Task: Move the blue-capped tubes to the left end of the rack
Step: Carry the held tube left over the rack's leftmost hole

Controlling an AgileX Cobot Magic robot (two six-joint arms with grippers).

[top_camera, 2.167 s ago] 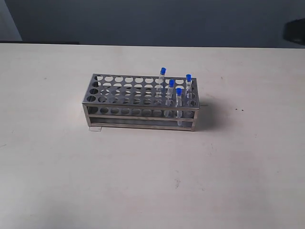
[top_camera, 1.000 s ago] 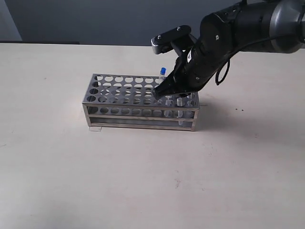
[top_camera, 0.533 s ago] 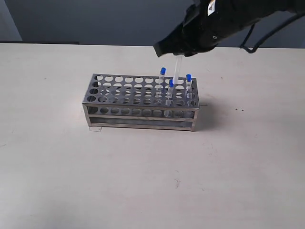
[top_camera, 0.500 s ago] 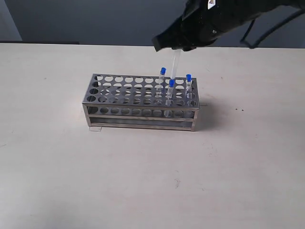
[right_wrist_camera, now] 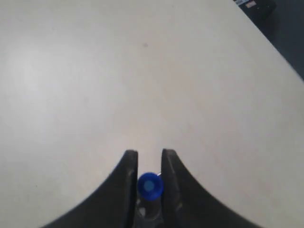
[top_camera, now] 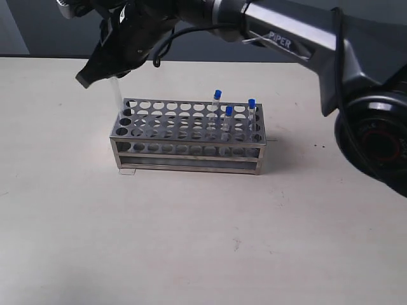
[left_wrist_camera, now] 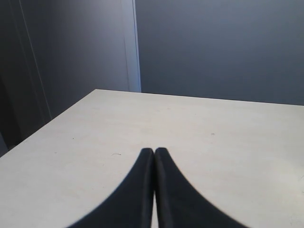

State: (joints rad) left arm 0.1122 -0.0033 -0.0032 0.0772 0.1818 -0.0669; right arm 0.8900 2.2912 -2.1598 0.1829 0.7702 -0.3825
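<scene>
In the exterior view, your right gripper (top_camera: 98, 75) reached across to the rack's left end, pinching a blue-capped tube (top_camera: 116, 96). The tube's lower end hung at the end holes, and you could not tell whether it had entered one. The rack (top_camera: 184, 152) stood nearer the tabletop's (top_camera: 191, 241) far edge than its near one, with three other blue-capped tubes (top_camera: 228, 114) upright at its right end.

In the left wrist view, your left gripper (left_wrist_camera: 154, 154) had its fingers pressed together above a tabletop corner.

In the right wrist view, the fingers clamped the tube's blue cap (right_wrist_camera: 150, 185).
</scene>
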